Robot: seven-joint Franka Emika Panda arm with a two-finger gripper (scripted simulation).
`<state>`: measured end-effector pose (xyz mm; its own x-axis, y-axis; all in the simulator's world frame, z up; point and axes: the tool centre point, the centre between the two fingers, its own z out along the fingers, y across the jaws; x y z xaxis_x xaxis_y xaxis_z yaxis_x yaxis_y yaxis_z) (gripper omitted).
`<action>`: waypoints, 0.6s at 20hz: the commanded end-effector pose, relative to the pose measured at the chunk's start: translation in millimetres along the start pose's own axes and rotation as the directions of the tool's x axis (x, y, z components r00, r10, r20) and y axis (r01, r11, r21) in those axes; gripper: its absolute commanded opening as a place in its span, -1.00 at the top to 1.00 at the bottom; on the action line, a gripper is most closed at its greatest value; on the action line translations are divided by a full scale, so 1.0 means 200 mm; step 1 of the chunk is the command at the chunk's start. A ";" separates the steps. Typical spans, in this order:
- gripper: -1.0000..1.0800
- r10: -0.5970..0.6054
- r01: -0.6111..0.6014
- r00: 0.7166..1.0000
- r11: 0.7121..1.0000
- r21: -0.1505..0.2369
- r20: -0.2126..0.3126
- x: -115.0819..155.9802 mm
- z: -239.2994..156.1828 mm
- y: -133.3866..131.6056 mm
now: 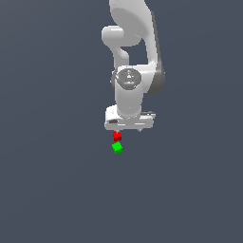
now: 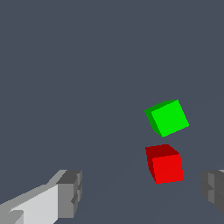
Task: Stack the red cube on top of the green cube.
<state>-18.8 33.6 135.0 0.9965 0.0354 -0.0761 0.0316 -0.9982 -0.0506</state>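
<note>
The red cube (image 1: 116,136) rests on the grey floor just under the white gripper (image 1: 127,129), toward the exterior view's left side of the hand. The green cube (image 1: 117,147) sits right beside it, a small gap apart, turned at a slight angle. In the wrist view the gripper (image 2: 140,194) is open, with one grey fingertip (image 2: 70,192) far from the red cube (image 2: 165,165) and the other fingertip (image 2: 214,190) close to it. Neither finger touches it. The green cube (image 2: 168,118) lies just beyond the red one.
The white arm (image 1: 135,42) rises above the gripper. A plain dark grey floor (image 1: 47,166) spreads all around the two cubes.
</note>
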 end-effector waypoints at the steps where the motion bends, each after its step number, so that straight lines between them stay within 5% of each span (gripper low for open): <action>1: -0.92 0.000 0.000 1.000 1.000 0.000 0.000 0.00 0.00 0.00; 12: -0.92 -0.046 0.046 0.999 0.999 -0.015 -0.018 -0.06 0.08 0.07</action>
<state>-28.9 23.6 122.8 0.9957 0.0705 -0.0601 0.0681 -0.9968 -0.0418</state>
